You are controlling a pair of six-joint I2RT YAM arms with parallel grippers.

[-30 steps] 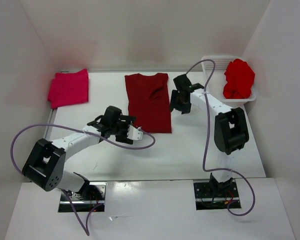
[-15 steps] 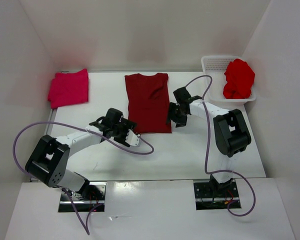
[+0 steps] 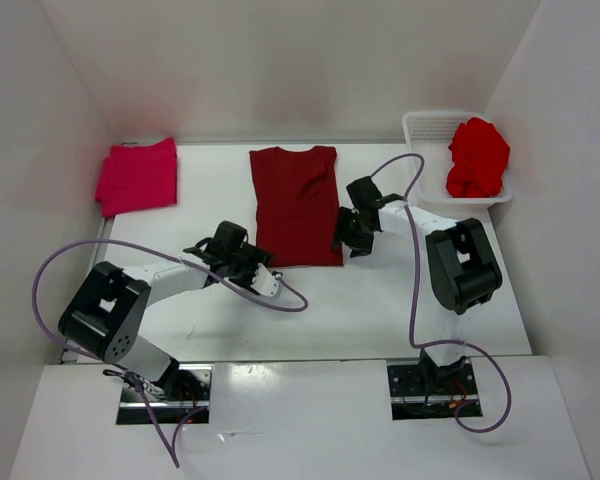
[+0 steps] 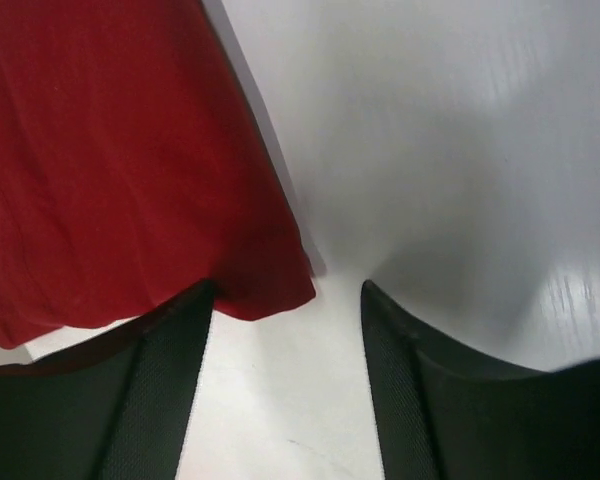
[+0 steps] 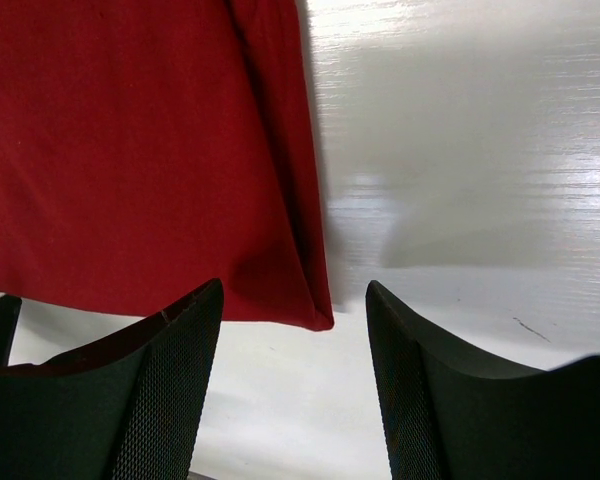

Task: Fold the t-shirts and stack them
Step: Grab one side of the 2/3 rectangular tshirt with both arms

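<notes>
**Two arms at a shirt's near hem.** The dark maroon t-shirt [image 3: 298, 205] lies flat toward 12 o'clock on the white table [image 3: 400, 300], its near hem facing the arms. The left gripper [image 3: 264, 274] sits at the hem's 7 o'clock corner and the right gripper [image 3: 346, 238] at its 5 o'clock corner. Both have their jaws parted and grasp nothing. Bare tabletop stretches from the hem toward 6 o'clock.

The pinkish-crimson t-shirt [image 3: 137, 176] lies folded at 10 o'clock, well apart. The bright red t-shirt [image 3: 477, 157] is heaped in the white basket [image 3: 428, 124] at 2 o'clock.

Only the wrist views show each hem corner lying between spread fingers [image 4: 165, 385]. Only the overhead view takes in the other two shirts.
</notes>
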